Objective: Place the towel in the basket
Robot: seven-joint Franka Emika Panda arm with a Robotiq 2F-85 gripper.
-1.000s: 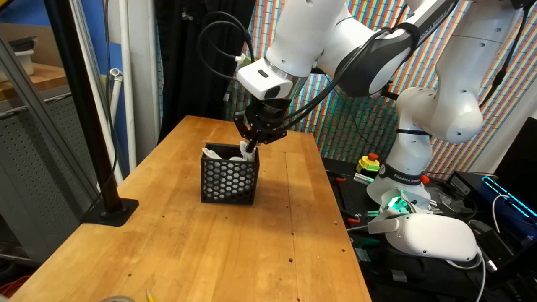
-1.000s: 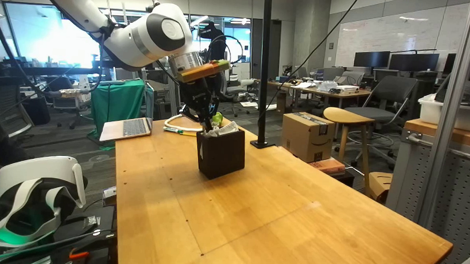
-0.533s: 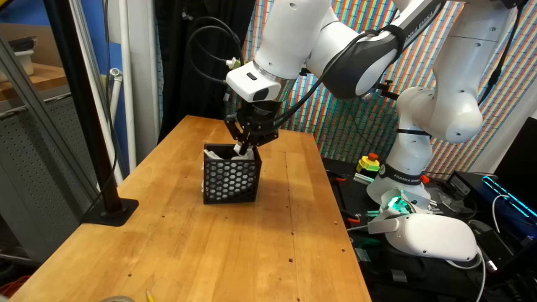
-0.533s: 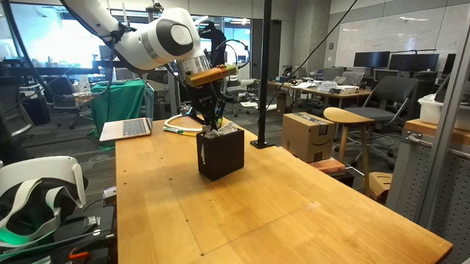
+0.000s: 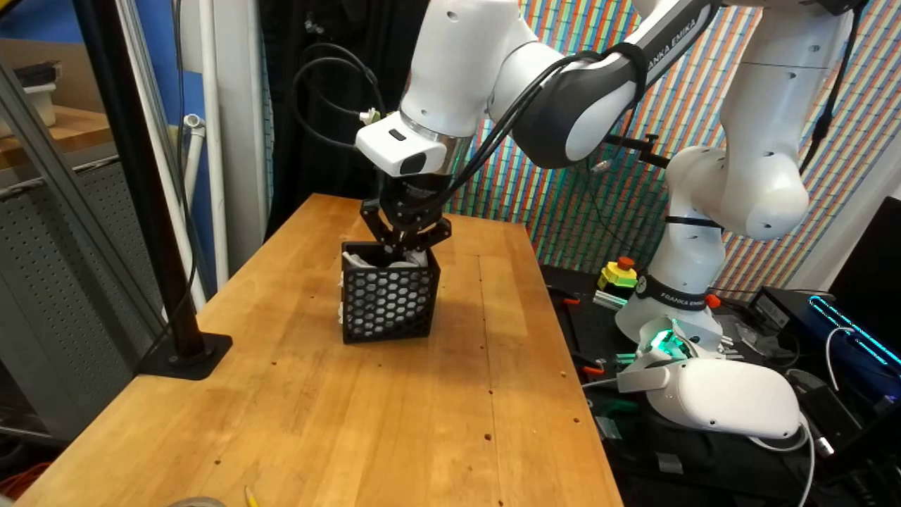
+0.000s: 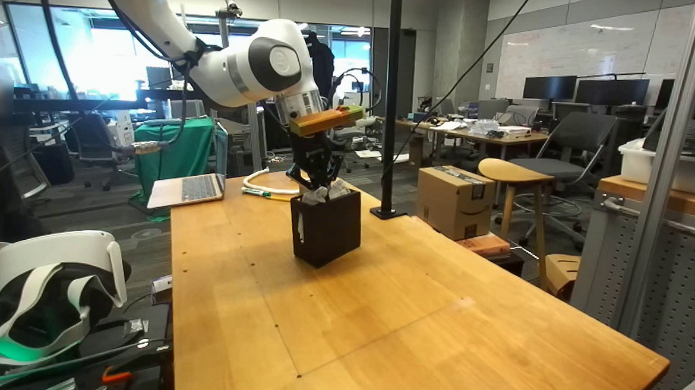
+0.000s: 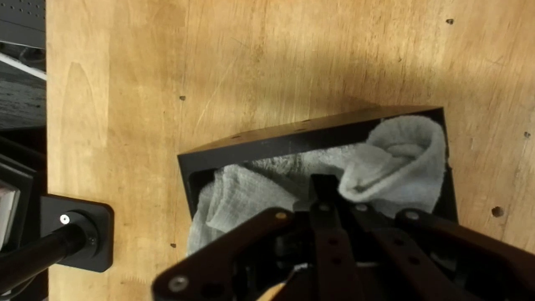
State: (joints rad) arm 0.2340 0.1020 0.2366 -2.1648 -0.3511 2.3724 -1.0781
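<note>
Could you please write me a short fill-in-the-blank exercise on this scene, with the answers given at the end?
1. The towel is bunched mostly inside the basket, which is coloured ____.
2. Each hole in the basket's mesh has ____ corners.
3. The gripper has its jaws shut, not ____.
4. The button on the yellow housing is coloured ____.

Missing words: black; six; open; red.
</note>
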